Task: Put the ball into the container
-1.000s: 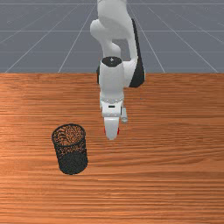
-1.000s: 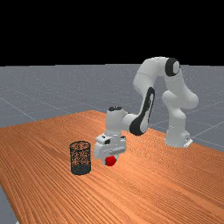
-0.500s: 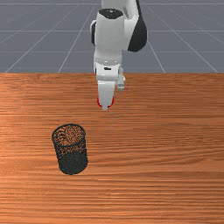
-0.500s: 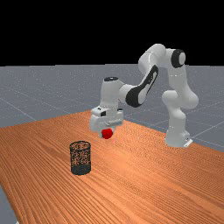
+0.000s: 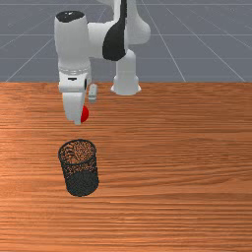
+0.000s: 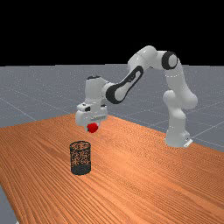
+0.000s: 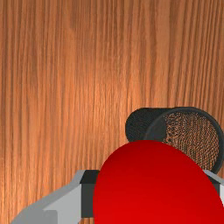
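Note:
My gripper (image 5: 78, 118) is shut on the red ball (image 5: 84, 114), held above the table in the front view, behind the black mesh container (image 5: 81, 172). In the far view the gripper (image 6: 91, 127) holds the ball (image 6: 92, 127) higher than the container (image 6: 80, 158) and slightly to the right of it. In the wrist view the ball (image 7: 153, 188) sits between both fingers of the gripper (image 7: 151, 197), dark pads against its two sides, and covers part of the container's rim (image 7: 192, 109). The container stands upright with its mouth open.
The orange-brown wooden table (image 5: 172, 172) extends around the container. The arm's base (image 6: 177, 138) stands at the table's far edge, at the right in the far view.
The ball was first low near the table, then rose in my gripper. Since then the gripper has carried it toward the front view's left, closer to the container, which has stayed put.

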